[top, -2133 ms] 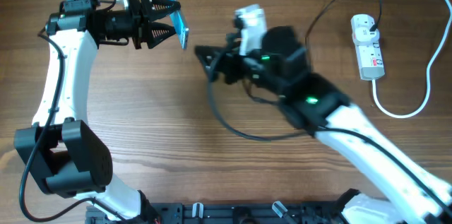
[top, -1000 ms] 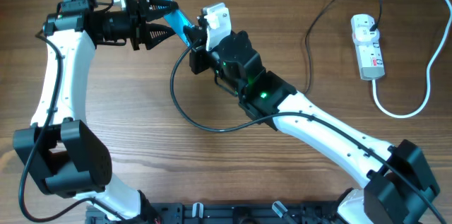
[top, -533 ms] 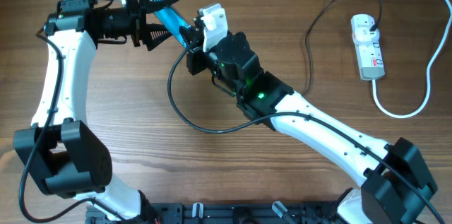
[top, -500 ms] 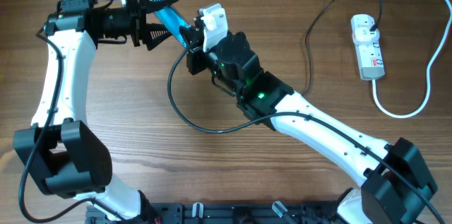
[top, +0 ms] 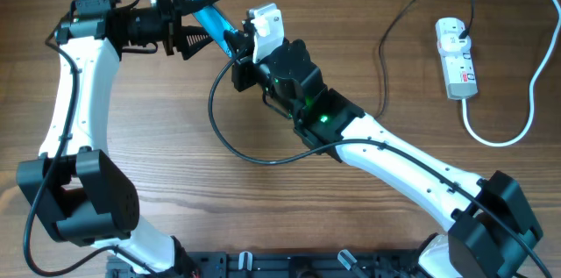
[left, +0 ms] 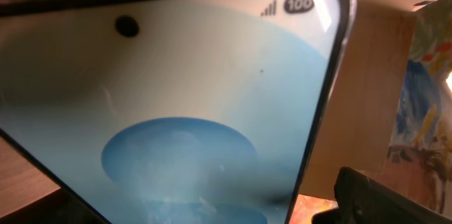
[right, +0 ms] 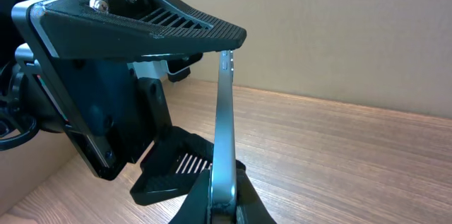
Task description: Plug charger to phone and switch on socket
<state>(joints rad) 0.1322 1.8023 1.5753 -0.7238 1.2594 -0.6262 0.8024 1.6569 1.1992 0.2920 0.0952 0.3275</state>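
Underneath, a wooden table [top: 158,138], grain running left to right. Along its right side, a thick white cable [top: 533,85], curving low and then climbing toward the far right corner. Behind, seen from the right wrist, a plain beige wall [right: 353,33]. At the right edge of the left wrist view, a blurred patch [left: 424,97] of blue, red and yellow.

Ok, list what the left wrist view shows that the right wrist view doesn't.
Left wrist only: the phone face-on, its lit screen showing a turquoise oval, a camera hole, signal bars and "100".
Right wrist only: the phone edge-on and upright, the left hand seen whole with fingers spread either side of it, and the right hand at its lower end.
Both: the phone, with some black part of the left hand beside it.
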